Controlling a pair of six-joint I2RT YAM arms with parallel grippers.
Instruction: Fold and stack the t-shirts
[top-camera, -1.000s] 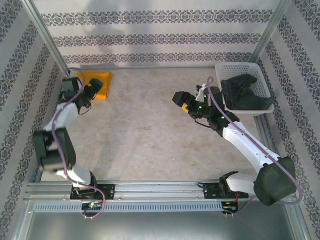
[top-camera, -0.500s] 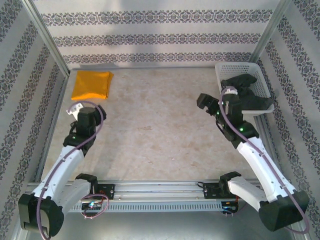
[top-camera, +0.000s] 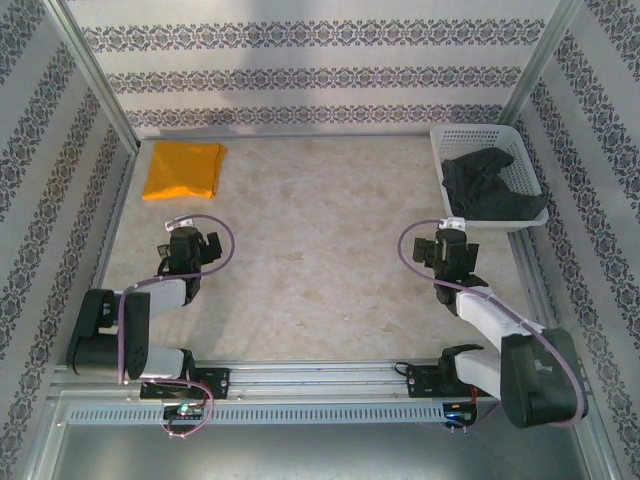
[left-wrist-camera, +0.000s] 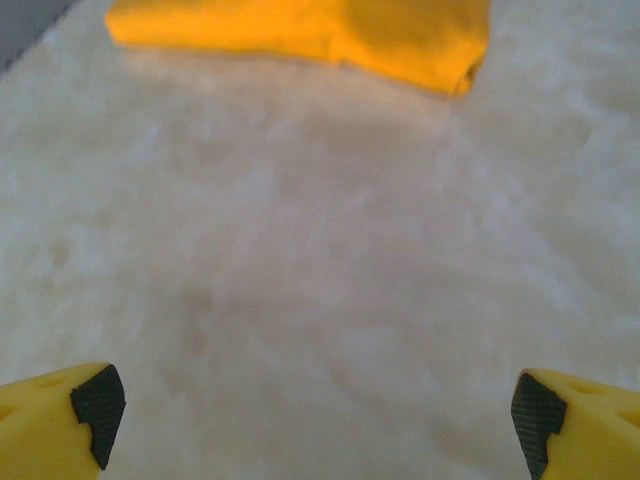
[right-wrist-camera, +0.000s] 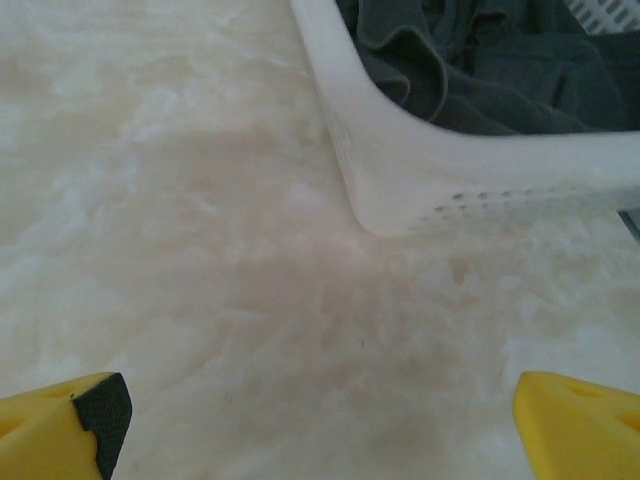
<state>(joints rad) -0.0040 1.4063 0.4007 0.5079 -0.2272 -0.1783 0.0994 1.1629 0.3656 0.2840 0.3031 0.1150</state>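
At the far corners: two shirts, neither in a gripper

Far left on the table (top-camera: 320, 260), the orange-yellow t-shirt (top-camera: 183, 171) lies folded flat; the left wrist view cuts off its far edge. The charcoal grey t-shirt (top-camera: 487, 187) sits crumpled in the white basket (top-camera: 478, 132) at far right. Its sleeves and hem are hard to make out, and the basket wall hides its lower part in the right wrist view. Two shirts, one basket. The left gripper (left-wrist-camera: 318, 410) and right gripper (right-wrist-camera: 320, 410) both stand spread wide and empty, their fingers cut off at the frame corners.
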